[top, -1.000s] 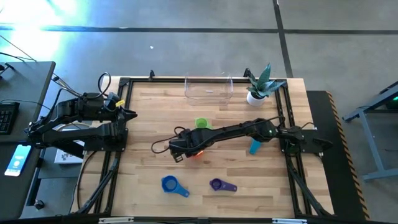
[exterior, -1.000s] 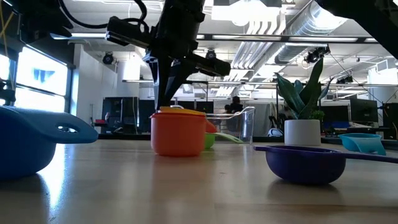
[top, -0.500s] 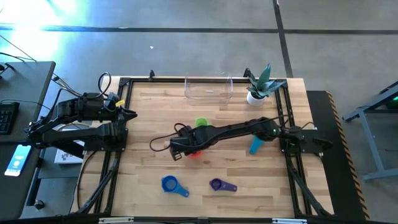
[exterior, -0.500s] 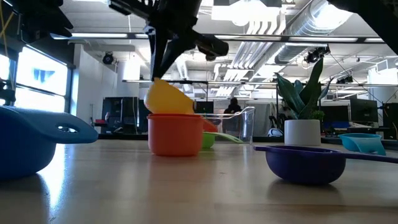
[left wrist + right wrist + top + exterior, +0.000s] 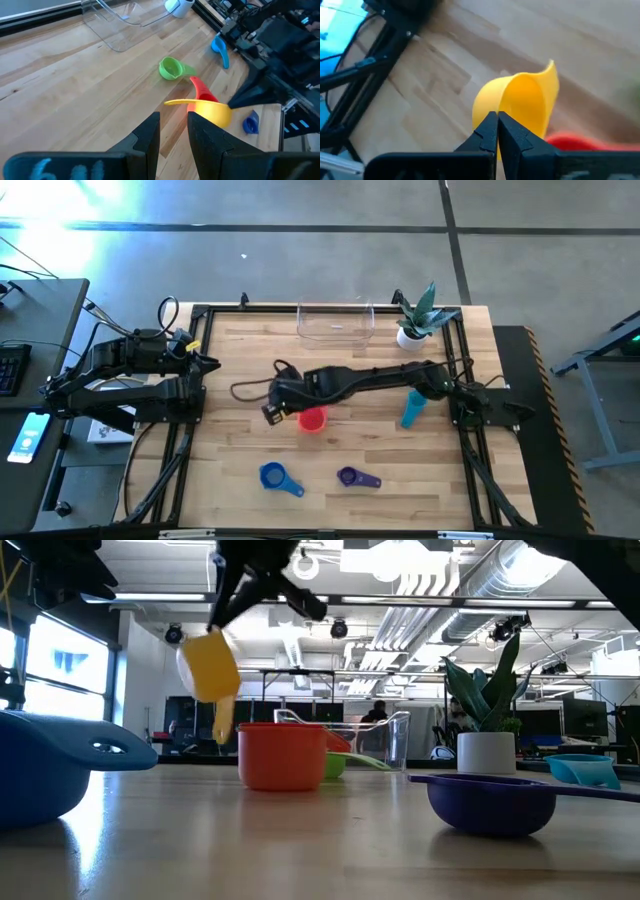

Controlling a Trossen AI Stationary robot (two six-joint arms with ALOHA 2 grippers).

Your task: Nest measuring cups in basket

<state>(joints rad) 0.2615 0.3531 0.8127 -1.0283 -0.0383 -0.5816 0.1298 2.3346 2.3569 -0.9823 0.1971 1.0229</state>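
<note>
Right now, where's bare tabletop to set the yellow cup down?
The right gripper holds the yellow plastic measuring cup above the table. Bare wood lies to the left of the red-orange cup, toward the parked left gripper, and in front of the clear plastic basket. It is crowded near the blue cup and purple cup.

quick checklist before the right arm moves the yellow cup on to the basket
1. Right gripper shut on the yellow cup: ok.
2. Cup clear of the orange cup, off the table: ok.
3. Cup level: not ok, tilted.
4. Basket at the far edge, nothing visible inside: ok.
5. Left gripper parked at the left side, out of the path: ok.
6. Grip firmness: cannot tell.
</note>
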